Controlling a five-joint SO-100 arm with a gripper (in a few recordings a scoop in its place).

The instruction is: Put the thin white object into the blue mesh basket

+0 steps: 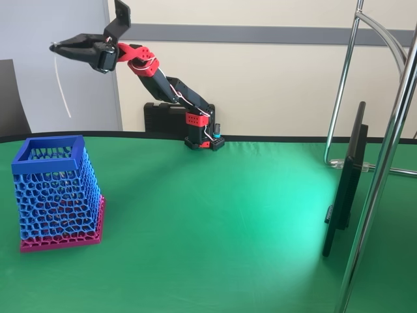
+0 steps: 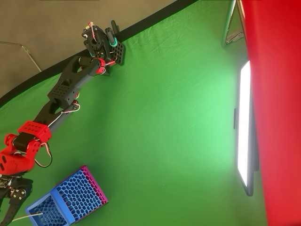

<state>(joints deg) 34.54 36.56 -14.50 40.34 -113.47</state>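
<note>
At the lower left of the fixed view, nearest the camera, a blue honeycomb-lattice plastic basket point(image 1: 57, 193) with a magenta-pink base is seen standing upright on the green table cloth point(image 1: 215, 222). Farther back, at the upper left, the black two-finger gripper point(image 1: 57, 46) of the red-and-black arm point(image 1: 163, 81) is clamped on a thin, slightly curved white strand point(image 1: 62, 88) (hanging downward, well above the basket). In the overhead view, the strand point(image 2: 26, 217) is seen over the basket's rim point(image 2: 49, 200).
</note>
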